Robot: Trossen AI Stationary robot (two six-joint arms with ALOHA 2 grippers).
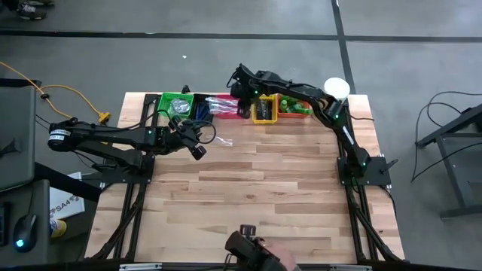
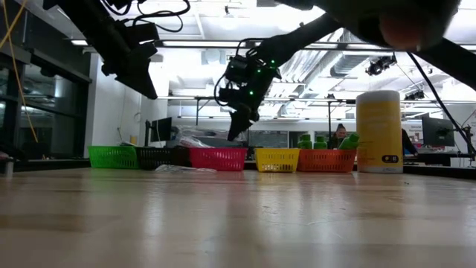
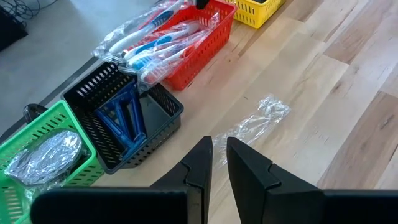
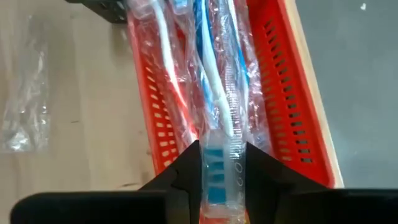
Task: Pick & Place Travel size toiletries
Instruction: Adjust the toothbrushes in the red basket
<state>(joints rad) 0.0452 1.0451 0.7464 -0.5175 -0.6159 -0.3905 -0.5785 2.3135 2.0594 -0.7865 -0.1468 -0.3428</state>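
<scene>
The right gripper [image 4: 222,168] hung over the red bin [image 4: 292,106], its fingers clamped on a clear-wrapped blue toothbrush [image 4: 217,163] whose far end lay among the other wrapped toothbrushes [image 3: 158,43] in that bin. The left gripper [image 3: 219,155] hovered above the wooden surface [image 1: 271,196] near the black bin [image 3: 118,118] (fingers nearly together, holding nothing), with a clear wrapper [image 3: 258,121] lying just beyond it.
</scene>
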